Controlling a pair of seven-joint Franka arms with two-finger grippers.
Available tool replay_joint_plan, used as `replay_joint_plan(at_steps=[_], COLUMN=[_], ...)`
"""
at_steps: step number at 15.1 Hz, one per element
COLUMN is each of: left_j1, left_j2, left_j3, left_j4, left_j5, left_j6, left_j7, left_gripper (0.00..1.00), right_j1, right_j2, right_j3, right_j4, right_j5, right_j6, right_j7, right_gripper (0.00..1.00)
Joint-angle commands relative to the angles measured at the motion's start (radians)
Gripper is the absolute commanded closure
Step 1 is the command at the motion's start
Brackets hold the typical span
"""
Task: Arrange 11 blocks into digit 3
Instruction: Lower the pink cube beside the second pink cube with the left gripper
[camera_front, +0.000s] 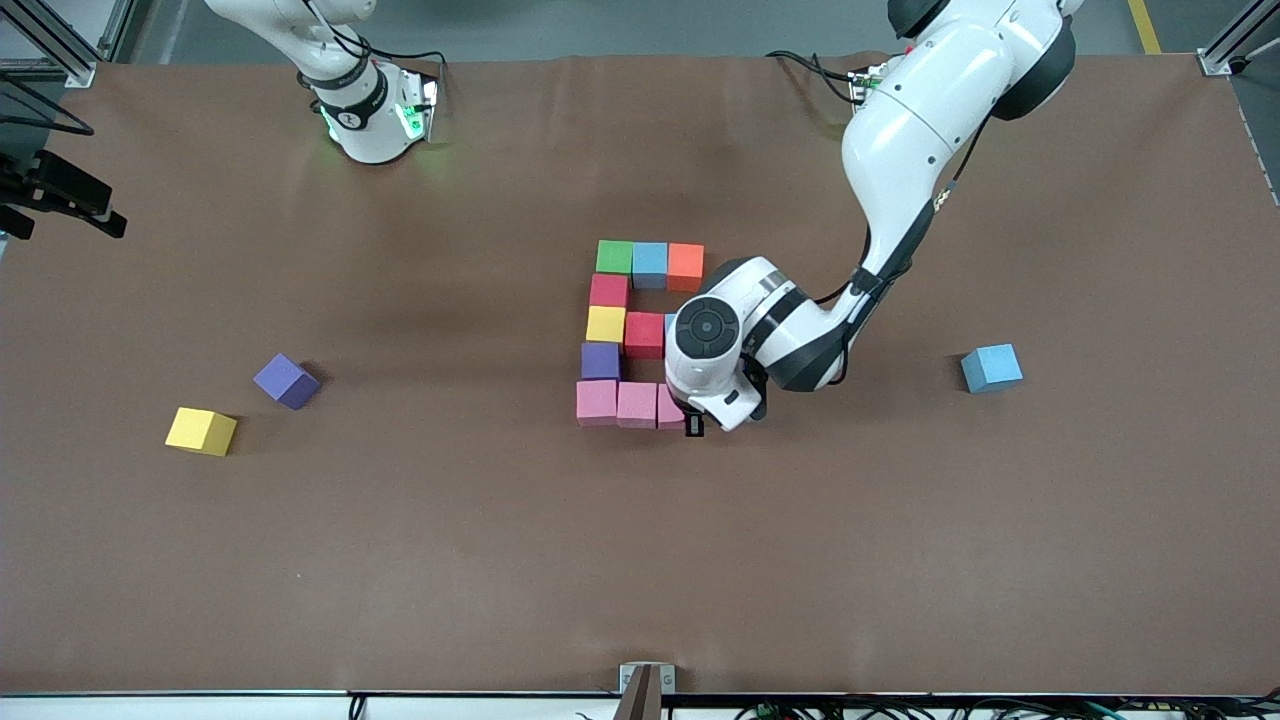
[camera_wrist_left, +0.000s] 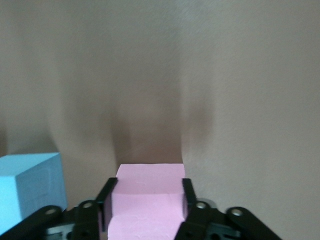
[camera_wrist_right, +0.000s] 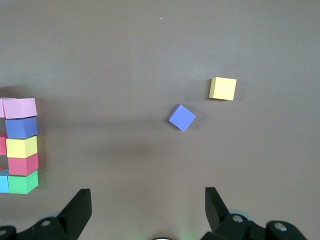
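Observation:
The blocks form a figure at mid-table: green (camera_front: 614, 257), light blue (camera_front: 650, 264) and orange (camera_front: 686, 266) in one row. Red (camera_front: 609, 290), yellow (camera_front: 605, 324) and purple (camera_front: 600, 361) run down one side, with a red block (camera_front: 644, 335) beside the yellow. Nearest the front camera lie three pink blocks (camera_front: 636, 404). My left gripper (camera_front: 690, 420) is down at the end pink block (camera_wrist_left: 150, 182), its fingers (camera_wrist_left: 106, 197) standing slightly open on either side of it. The left wrist hides most of another light blue block (camera_wrist_left: 30, 185). My right gripper (camera_wrist_right: 146, 200) waits open, high up.
Loose blocks lie apart from the figure. A purple one (camera_front: 286, 381) and a yellow one (camera_front: 201, 431) are toward the right arm's end. A light blue one (camera_front: 991, 368) is toward the left arm's end. The brown mat (camera_front: 640, 560) covers the table.

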Motion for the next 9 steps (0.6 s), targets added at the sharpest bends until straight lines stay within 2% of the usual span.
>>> replay_joint_plan(at_steps=[1, 6, 9], left_j1=[-0.007, 0.002, 0.025], left_j2=[-0.005, -0.058, -0.126], left_j3=[0.012, 0.005, -0.008], left_j4=[0.004, 0.011, 0.022], left_j5=[0.037, 0.039, 0.024], left_j6=[0.009, -0.011, -0.093], left_j7=[-0.004, -0.001, 0.083], left_gripper=[0.0, 0.0, 0.0], right_j1=[-0.017, -0.017, -0.017], right_j2=[-0.007, -0.007, -0.007], right_j3=[0.01, 0.01, 0.01], right_j4=[0.0, 0.0, 0.002], right_j5=[0.0, 0.0, 0.0], right_j6=[-0.012, -0.012, -0.012], right_j7=[0.001, 0.001, 0.001], right_gripper=[0.0, 0.0, 0.0])
